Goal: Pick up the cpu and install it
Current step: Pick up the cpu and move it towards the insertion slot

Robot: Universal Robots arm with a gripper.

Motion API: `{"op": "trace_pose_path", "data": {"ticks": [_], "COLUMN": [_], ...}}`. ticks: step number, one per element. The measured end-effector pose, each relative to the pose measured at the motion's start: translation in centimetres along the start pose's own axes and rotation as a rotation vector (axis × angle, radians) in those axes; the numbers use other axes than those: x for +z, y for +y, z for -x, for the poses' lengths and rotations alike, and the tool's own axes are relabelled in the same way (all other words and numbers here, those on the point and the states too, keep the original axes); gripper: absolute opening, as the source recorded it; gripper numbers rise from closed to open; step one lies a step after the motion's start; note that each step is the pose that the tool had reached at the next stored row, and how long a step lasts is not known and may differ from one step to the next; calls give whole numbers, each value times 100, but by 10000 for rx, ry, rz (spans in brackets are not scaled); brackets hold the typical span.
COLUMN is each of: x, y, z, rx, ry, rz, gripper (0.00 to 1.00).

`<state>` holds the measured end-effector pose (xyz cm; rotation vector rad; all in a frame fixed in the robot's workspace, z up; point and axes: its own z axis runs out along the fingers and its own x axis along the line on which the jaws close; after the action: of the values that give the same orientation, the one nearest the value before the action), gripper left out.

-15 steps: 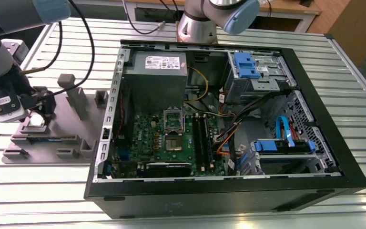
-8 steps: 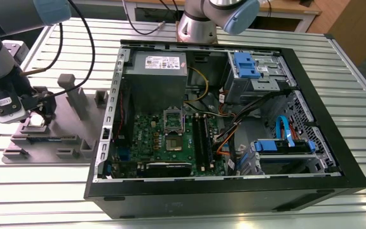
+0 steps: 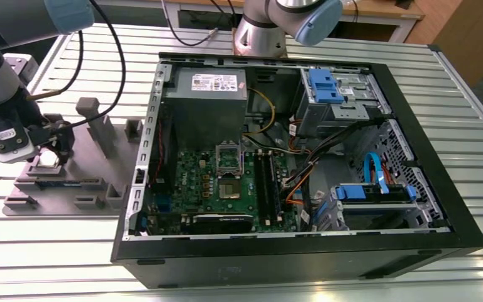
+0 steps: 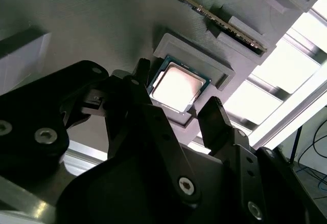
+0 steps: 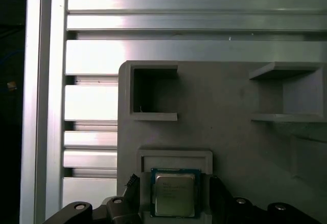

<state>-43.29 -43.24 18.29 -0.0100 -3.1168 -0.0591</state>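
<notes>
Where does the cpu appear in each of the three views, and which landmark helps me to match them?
Exterior view: the cpu lies on the grey holder at the exterior view's left, under the gripper.
Second wrist view: it lies in the holder's raised pocket, between the open fingers.
First wrist view: same pocket, a finger on each side.
Shared landmark: the grey holder.

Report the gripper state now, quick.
Gripper: open, jaws either side of the cpu in its grey holder, not holding it.
</notes>
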Motion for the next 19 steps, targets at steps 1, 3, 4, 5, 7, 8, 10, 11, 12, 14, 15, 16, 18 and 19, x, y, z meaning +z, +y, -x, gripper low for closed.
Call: {"op": "trace_pose_path", "data": {"ticks": [1,3,4,5,7,8,10,11,12,14,15,16,18,19], "x": [1,1,1,1,1,1,2,3,3,3,4,4,3,3], "y": [0,0,0,0,0,0,0,1,0,0,0,0,0,0], "z": [0,-1,-2,-2,-2,-1,-1,-1,0,2,3,4,4,4], "rx": [1,4,5,5,6,3,-20,-45,-76,-192,-261,-335,-407,-407], "ry": [20,56,66,66,66,66,66,66,66,68,70,72,76,77], "rz": [-25,-64,-72,-72,-73,-73,-64,-58,-48,-26,-22,-20,-21,-21], "gripper": [65,65,65,65,65,65,65,65,65,65,65,65,65,65]}}
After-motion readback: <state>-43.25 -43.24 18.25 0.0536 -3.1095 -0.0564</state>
